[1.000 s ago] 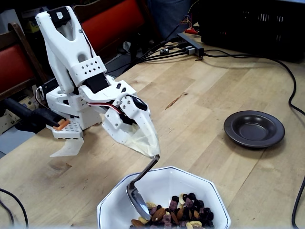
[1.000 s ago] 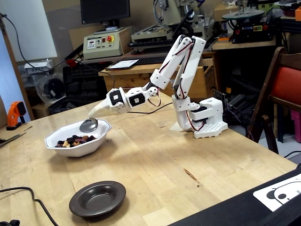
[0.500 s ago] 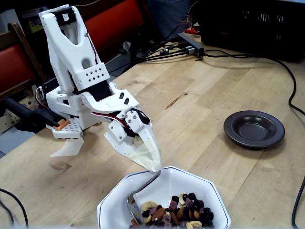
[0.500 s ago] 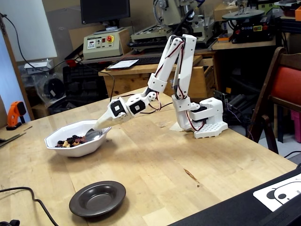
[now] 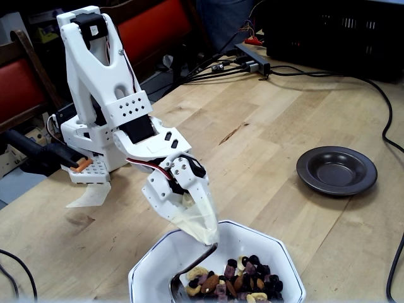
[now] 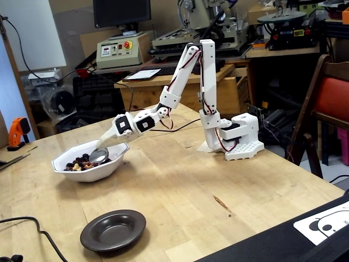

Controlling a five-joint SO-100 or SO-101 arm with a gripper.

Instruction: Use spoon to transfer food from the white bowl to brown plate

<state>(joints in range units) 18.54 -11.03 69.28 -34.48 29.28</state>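
No food [image 5: 237, 278] has been put on the brown plate [image 6: 113, 230] yet. The spoon [image 6: 99, 155] is held tight by the gripper [image 5: 197, 222], dipped low in the white bowl [image 6: 87, 168] just under it.

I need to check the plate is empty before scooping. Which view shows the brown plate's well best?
The fixed view looking past the arm's gripper shows the brown plate closest and from higher up: its well looks bare. The other fixed view shows the plate at a flatter angle, on the open tabletop, also seemingly empty.

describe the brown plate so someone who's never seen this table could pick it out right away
On the pale wooden table, look away from the white arm's base, past the white bowl of nuts. The brown plate sits alone on the open tabletop: small, round, dark brown-grey, empty, unlike the larger octagonal bowl.
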